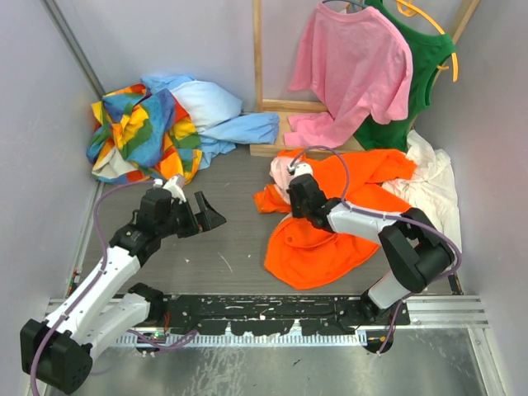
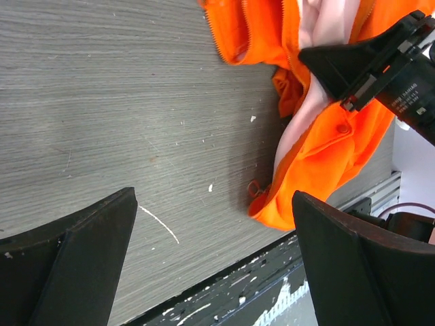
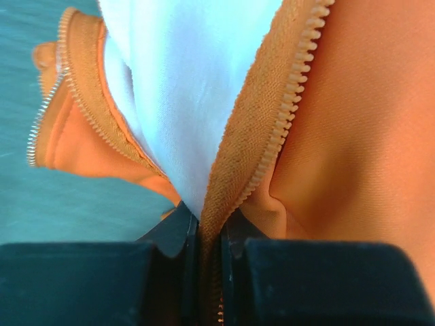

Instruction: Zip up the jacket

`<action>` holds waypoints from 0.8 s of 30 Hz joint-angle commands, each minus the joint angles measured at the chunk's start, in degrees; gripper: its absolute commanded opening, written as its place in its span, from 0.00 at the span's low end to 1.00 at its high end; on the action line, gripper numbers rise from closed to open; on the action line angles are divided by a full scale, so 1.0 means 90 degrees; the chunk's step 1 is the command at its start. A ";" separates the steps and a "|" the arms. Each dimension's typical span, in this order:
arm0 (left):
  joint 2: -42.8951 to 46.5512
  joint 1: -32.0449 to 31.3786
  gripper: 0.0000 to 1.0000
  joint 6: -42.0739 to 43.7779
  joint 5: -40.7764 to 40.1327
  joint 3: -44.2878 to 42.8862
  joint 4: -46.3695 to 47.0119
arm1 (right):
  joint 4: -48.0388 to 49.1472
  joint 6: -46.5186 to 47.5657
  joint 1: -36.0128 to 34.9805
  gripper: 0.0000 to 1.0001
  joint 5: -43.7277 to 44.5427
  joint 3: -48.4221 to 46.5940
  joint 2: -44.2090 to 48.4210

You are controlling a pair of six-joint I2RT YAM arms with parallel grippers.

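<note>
Here, the orange jacket (image 1: 322, 252) lies in a crumpled heap on the right side of the grey table (image 1: 231, 247), just in front of the right arm. It is open, and some of its pale lining (image 3: 190, 81) shows.

The right gripper (image 1: 295, 191) is down on the jacket's far left part. Up close, from the right wrist, its two black fingers (image 3: 170, 238) are squeezed together on the jacket's front edge, with the cloth pinched between them. A row of zipper teeth (image 3: 285, 115) runs up from the pinch. Another row of teeth sits off to the left, apart from the first, so the zipper is not done up there.

The left gripper (image 1: 206, 213) is out over the bare table, to the left of the jacket and well apart from it. Its fingers (image 2: 81, 272) are spread wide and there is nothing between them. From the left wrist you can see the jacket's near edge and the right gripper across the table.

At the back left is a heap made of a patchwork garment (image 1: 140, 132) in many colours and a light blue cloth (image 1: 227, 120). At the back right, a pink T-shirt (image 1: 355, 66) and a green top (image 1: 421, 74) hang up. A white cloth (image 1: 433, 177) lies beside the jacket, against the right wall.
</note>
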State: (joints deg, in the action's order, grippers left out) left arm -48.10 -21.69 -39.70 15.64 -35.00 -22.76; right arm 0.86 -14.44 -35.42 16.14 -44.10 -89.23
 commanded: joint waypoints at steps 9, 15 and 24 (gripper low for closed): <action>0.0120 -0.0020 0.98 -0.0211 -0.0270 -0.0087 0.0582 | 0.0357 0.0796 -0.0876 0.00 -0.2645 -0.1204 0.0559; -0.0503 -0.0107 0.99 -0.0448 -0.0168 0.0074 0.1252 | 0.0525 0.0232 -0.0875 0.23 -0.2528 -0.0421 0.0632; -0.1944 -0.0412 0.98 -0.0875 -0.0302 0.0157 0.2479 | 0.0275 -0.0044 -0.0866 0.54 -0.2006 0.0020 0.0959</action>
State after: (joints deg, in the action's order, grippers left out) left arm -62.33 -24.67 -45.15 13.65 -33.43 -9.93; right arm 3.16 -13.74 -43.40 -5.04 -44.16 -84.20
